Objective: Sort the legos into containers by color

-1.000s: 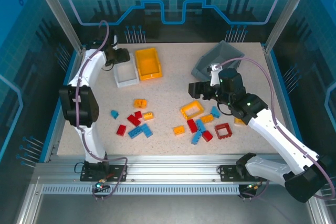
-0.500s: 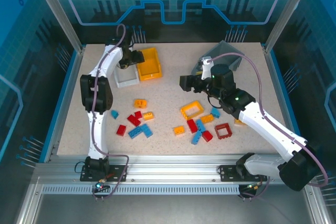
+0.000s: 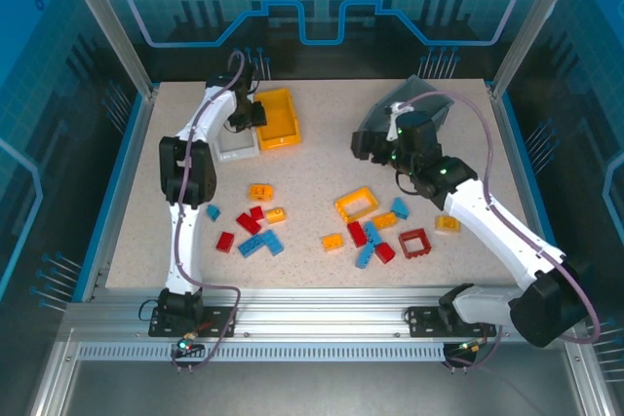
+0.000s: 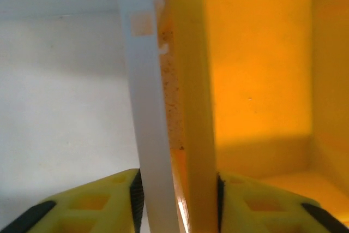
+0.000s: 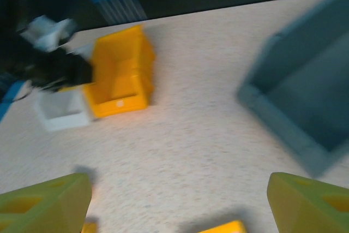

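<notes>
Our left wrist view shows the left gripper (image 4: pixel 177 203) pinching the adjoining walls of the white bin (image 4: pixel 147 107) and yellow bin (image 4: pixel 256 80), while overhead we see the bricks (image 3: pixel 357 204) scattered at lower centre, and the right wrist view shows the right gripper (image 5: pixel 177 200) spread wide, empty.

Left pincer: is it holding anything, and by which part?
The left pincer grips two neighbouring walls at once: the white bin wall and the yellow bin wall, with one finger inside each bin.
</notes>
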You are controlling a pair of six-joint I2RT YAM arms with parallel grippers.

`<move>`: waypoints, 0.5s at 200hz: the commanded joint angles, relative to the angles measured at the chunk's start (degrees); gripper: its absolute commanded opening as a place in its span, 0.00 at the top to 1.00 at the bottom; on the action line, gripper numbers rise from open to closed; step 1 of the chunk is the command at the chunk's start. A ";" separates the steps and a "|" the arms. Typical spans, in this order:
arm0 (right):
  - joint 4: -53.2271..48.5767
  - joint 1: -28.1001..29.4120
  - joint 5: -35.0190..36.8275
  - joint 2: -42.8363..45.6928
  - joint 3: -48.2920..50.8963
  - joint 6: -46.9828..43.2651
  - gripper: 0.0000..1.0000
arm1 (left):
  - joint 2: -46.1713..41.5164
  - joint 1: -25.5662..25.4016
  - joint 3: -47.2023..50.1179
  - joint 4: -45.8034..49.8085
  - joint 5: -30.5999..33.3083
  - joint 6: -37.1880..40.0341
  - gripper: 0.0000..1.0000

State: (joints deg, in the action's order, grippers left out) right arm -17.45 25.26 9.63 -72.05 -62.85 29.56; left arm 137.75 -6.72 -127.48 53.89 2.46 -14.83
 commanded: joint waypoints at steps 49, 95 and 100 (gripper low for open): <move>-10.94 -17.40 3.52 -12.42 -8.56 4.04 0.15 | -4.42 -5.39 4.33 -1.65 -1.48 0.20 0.71; -14.44 -22.87 0.04 -29.77 -21.79 1.99 0.18 | -7.23 -10.14 10.00 -5.88 -3.05 -6.16 0.72; -15.08 -22.89 0.23 -31.56 -23.27 1.56 0.19 | -7.35 -10.57 10.25 -6.22 -2.99 -6.76 0.72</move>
State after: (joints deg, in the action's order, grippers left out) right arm -28.42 3.68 11.49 -97.14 -79.50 32.80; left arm 133.12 -14.55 -119.57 50.02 3.16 -16.67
